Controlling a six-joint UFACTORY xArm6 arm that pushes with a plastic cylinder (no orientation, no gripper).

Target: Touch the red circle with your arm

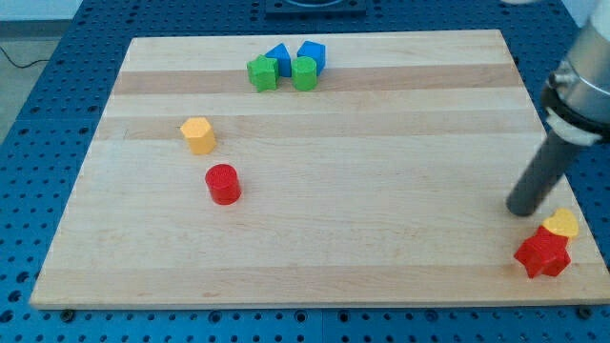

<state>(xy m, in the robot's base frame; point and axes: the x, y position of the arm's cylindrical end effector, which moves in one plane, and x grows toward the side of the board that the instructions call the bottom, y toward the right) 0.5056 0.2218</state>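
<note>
Red circle (pixel 223 184) just below yellow hexagon (pixel 198 135); my tip (pixel 521 211) far right

My tip (pixel 522 211) (far from red circle (pixel 223 184))

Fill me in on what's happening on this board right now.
My tip rests on the wooden board near the view's right edge, just up and left of a yellow block and a red star. The red circle I am to touch sits far off toward the view's left, untouched, with a yellow hexagon just above it. Two green blocks and two blue blocks cluster at the view's top.
</note>
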